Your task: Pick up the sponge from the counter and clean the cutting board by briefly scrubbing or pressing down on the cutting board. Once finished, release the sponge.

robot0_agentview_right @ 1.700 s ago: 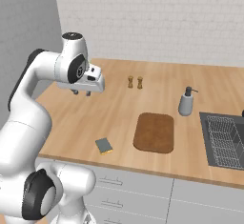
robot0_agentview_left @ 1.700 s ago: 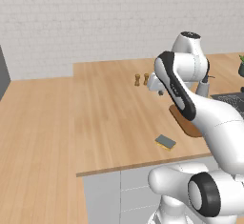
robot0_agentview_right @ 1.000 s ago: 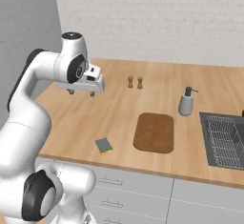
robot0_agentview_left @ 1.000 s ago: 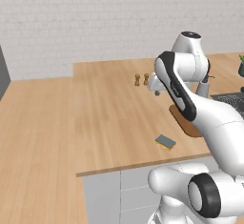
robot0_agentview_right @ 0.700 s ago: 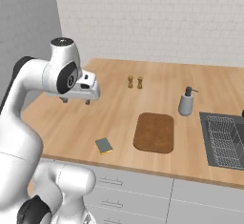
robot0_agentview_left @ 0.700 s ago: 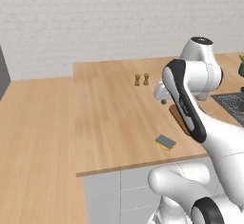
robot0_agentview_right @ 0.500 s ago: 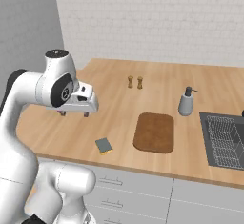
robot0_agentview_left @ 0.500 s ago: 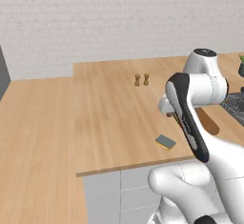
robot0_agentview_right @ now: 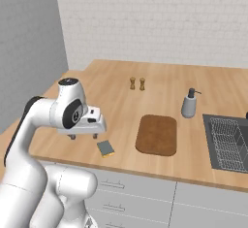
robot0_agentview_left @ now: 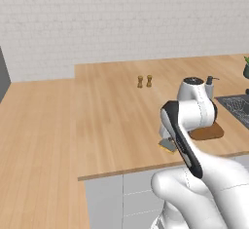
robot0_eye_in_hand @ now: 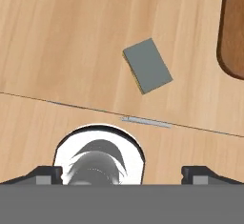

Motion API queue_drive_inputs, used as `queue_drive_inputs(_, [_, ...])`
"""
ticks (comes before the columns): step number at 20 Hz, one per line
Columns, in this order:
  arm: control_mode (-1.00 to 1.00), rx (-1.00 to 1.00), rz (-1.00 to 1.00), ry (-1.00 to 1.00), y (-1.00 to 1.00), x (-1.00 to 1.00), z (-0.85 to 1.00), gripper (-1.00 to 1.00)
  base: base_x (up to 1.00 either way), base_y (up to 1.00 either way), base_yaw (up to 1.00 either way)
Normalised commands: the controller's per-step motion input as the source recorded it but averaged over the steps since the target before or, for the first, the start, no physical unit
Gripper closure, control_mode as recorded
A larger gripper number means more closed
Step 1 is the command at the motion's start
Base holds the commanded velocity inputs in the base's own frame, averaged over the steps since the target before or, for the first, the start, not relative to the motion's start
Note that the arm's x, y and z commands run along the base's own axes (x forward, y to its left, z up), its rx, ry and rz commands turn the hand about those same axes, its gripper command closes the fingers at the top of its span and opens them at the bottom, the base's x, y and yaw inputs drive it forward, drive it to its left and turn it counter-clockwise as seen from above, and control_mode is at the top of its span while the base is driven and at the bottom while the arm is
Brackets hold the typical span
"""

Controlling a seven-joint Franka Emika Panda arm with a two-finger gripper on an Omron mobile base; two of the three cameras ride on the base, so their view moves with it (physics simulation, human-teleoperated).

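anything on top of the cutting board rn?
Nothing on the cutting board; its brown top is bare in the right base view. The sponge lies beside it on the counter. In the left base view the arm covers most of the board.

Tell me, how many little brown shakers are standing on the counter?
2. The small brown wooden shakers stand side by side, apart, far back on the light wood counter: one left, one right. None seem hidden.

The sponge (robot0_agentview_right: 105, 148), grey-blue over yellow, lies flat and askew near the counter's (robot0_agentview_right: 160, 84) front edge. The board (robot0_agentview_right: 157, 134), dark brown with rounded corners, lies flat just beside it, apart, also near the front edge.
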Motion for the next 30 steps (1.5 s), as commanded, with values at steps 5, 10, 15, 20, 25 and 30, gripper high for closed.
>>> queue_drive_inputs(5, [-1.00,0.00,0.13,0.02,-0.07,0.54,-0.32,-1.00,0.00,0.00,0.00])
queue_drive_inputs(10, [-1.00,0.01,0.12,0.00,-0.18,0.40,-0.22,-1.00,0.00,0.00,0.00])
queue_drive_inputs(15, [-1.00,0.00,0.09,0.00,-0.15,0.33,-0.37,-1.00,0.00,0.00,0.00])
queue_drive_inputs(20, [-1.00,0.00,0.01,0.00,-0.02,0.12,-0.23,-1.00,0.00,0.00,0.00])
queue_drive_inputs(25, [-1.00,0.00,0.00,0.00,0.00,0.11,-0.25,-1.00,0.00,0.00,0.00])
queue_drive_inputs(30, [-1.00,0.00,0.00,0.00,0.00,0.14,-0.21,-1.00,0.00,0.00,0.00])
